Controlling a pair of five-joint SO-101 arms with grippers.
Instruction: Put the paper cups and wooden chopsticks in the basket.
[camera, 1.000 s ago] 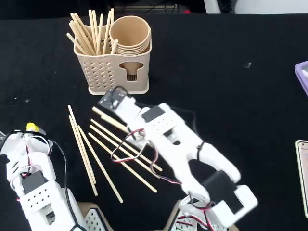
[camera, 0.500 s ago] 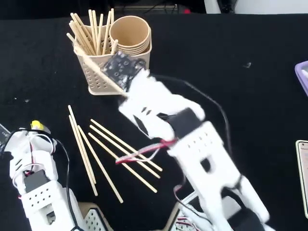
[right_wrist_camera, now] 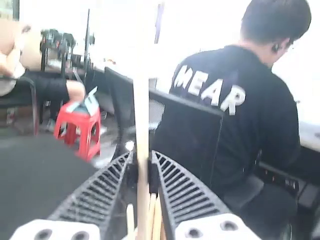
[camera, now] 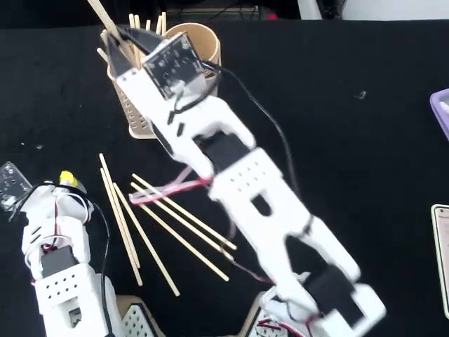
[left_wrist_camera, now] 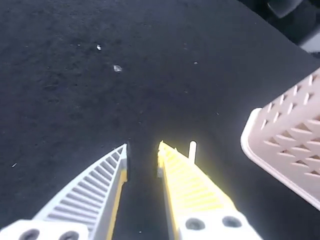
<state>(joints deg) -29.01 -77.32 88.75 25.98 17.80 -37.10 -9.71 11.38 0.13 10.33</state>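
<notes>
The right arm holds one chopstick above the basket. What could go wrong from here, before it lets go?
1. The held chopstick is tilted, not upright; when the right gripper opens, it may tip over the rim of the basket.
2. That compartment is already crowded with standing chopsticks, so the new one could catch on their tips and not slide in.
3. The right arm hangs close over the paper cups and might knock them.

Basket (camera: pixel 133 116) front hidden behind right arm (camera: pixel 238 175), paper cups (camera: pixel 201 35) half covered, chopstick (camera: pixel 104 17) cut off by top edge
</notes>
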